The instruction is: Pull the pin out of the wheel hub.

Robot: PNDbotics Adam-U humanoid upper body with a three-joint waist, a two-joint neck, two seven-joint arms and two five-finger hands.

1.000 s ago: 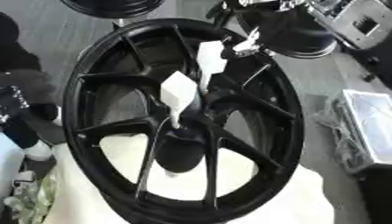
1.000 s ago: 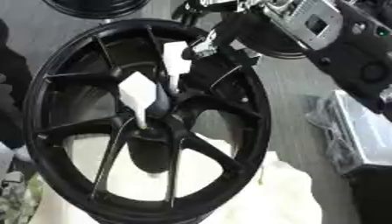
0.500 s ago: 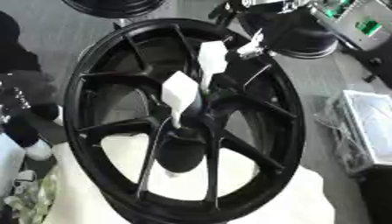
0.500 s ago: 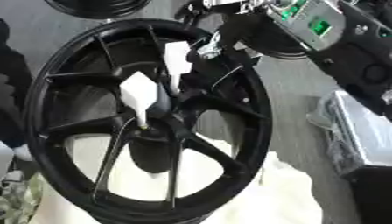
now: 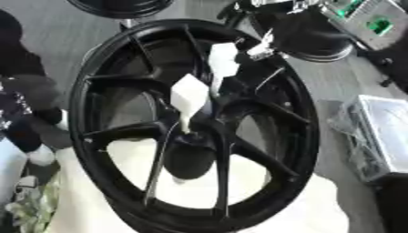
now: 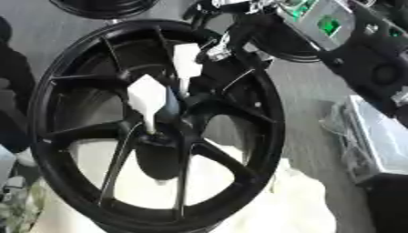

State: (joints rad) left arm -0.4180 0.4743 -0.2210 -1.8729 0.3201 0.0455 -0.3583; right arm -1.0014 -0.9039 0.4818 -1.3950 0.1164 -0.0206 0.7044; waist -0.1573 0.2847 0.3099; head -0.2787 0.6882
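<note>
Up at the far right, the right hand reaches in from the upper corner on a black arm and sits over the far part of the rim. Its silver and dark fingers are blurred against the spokes, so I cannot tell whether they are closed on anything. A white, wedge-shaped piece lies just beside them, possibly touching the fingertips.

On the arm behind the hand a green board shows. If it carries any print, it is too smeared to read, and no brand or label can be made out anywhere else.

Nearer and to the left stands the pin. It has a broad white head that narrows to a thin pale stem, and the stem runs down into the middle of the wheel hub, so the pin is still seated. The hub is a glossy black wheel with slim paired spokes, lying tilted on a white sheet.

A clear container sits to the right of the wheel, apart from it.
</note>
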